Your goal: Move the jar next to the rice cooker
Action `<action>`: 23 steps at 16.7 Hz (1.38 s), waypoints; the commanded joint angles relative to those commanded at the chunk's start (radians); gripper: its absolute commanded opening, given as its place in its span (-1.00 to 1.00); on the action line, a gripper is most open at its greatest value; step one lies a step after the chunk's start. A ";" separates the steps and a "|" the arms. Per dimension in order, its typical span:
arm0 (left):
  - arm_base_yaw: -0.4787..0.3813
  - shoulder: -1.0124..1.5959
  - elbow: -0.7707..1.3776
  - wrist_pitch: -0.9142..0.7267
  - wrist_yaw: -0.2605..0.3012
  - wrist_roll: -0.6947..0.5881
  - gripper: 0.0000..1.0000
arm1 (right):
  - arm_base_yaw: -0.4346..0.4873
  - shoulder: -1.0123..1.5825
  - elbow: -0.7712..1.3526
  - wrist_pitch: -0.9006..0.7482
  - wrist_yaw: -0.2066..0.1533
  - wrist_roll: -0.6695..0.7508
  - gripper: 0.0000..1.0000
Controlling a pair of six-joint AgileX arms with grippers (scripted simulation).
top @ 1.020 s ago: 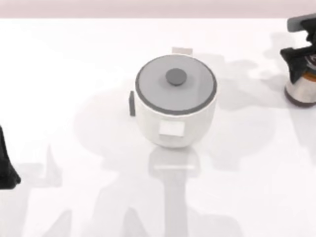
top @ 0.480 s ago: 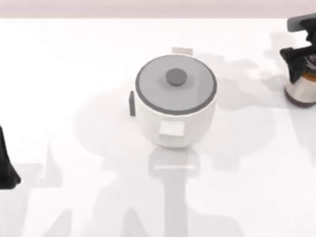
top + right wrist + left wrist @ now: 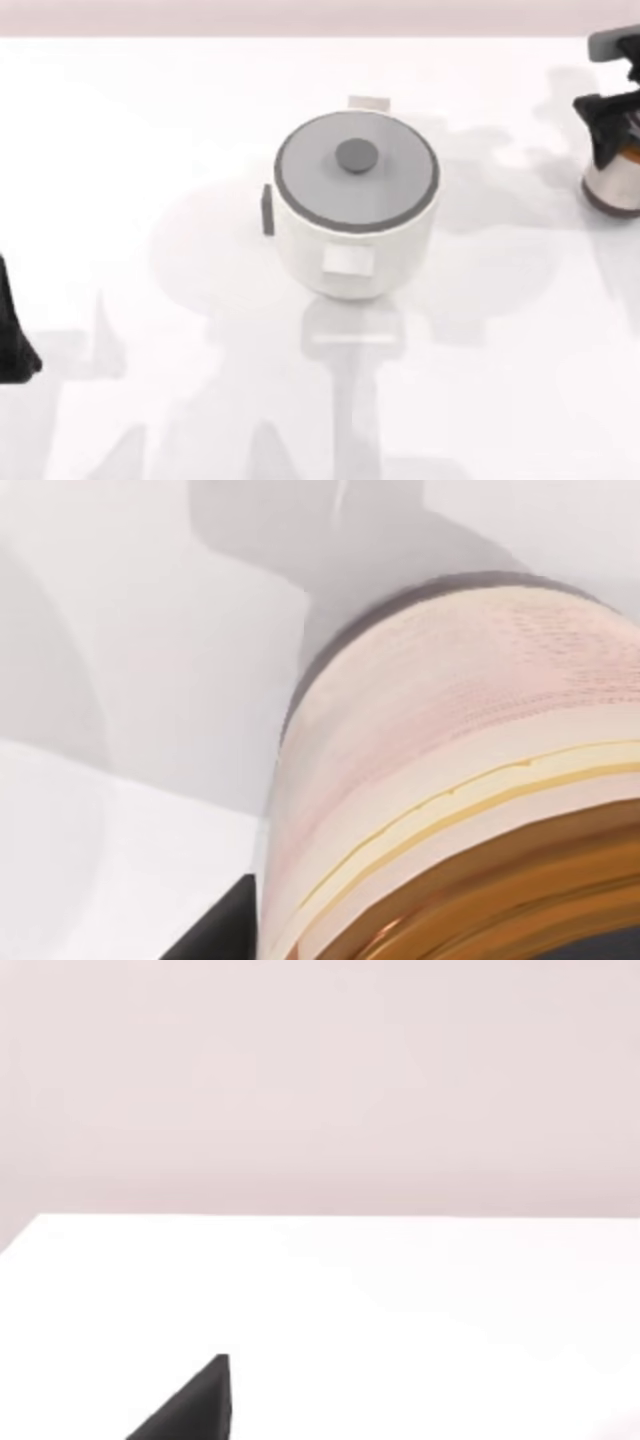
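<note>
Jar (image 3: 612, 185) at the far right edge of the desk (image 3: 150, 150), upright, silvery body and dark base showing below the right gripper (image 3: 612, 125). Dark fingers (image 3: 598, 118) down over the lid and orange band, wrapped about the jar's upper part; appear clamped on it, though the contact itself is hidden from above. Seen close from the right wrist: jar (image 3: 470, 780) filling most of the view just past the fingers, pale ribbed body, orange band toward the lid end, dark rim at the base end resting near the desk (image 3: 120, 680); sliver of a dark finger (image 3: 225, 925) at the jar's side.

Rice cooker (image 3: 356, 205) in the middle of the desk, well apart from the fingers and the jar, toward the left of them. Grey lid with a dark centre knob, white front panel, small grey tab on its left side.

Left arm (image 3: 12, 330) parked at the desk's left edge, only a dark part visible; cannot tell its fingers' state. Left wrist view: bare desk (image 3: 400, 1310), pale wall, and a dark wedge (image 3: 195, 1405) at the edge.
</note>
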 joint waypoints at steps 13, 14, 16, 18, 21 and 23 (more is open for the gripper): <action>0.000 0.000 0.000 0.000 0.000 0.000 1.00 | 0.008 -0.413 -0.344 -0.060 -0.004 0.005 -1.00; 0.000 0.000 0.000 0.000 0.000 0.000 1.00 | 0.010 -0.412 -0.343 -0.060 -0.004 0.007 -1.00; 0.000 0.000 0.000 0.000 0.000 0.000 1.00 | 0.031 -0.391 -0.331 -0.056 -0.004 0.042 -1.00; 0.000 0.000 0.000 0.000 0.000 0.000 1.00 | 0.070 -0.358 -0.311 -0.045 -0.004 0.119 -1.00; 0.000 0.000 0.000 0.000 0.000 0.000 1.00 | 0.148 -0.302 -0.278 -0.014 -0.003 0.304 -1.00; 0.000 0.000 0.000 0.000 0.000 0.000 1.00 | 0.201 -0.264 -0.258 0.007 -0.002 0.421 -1.00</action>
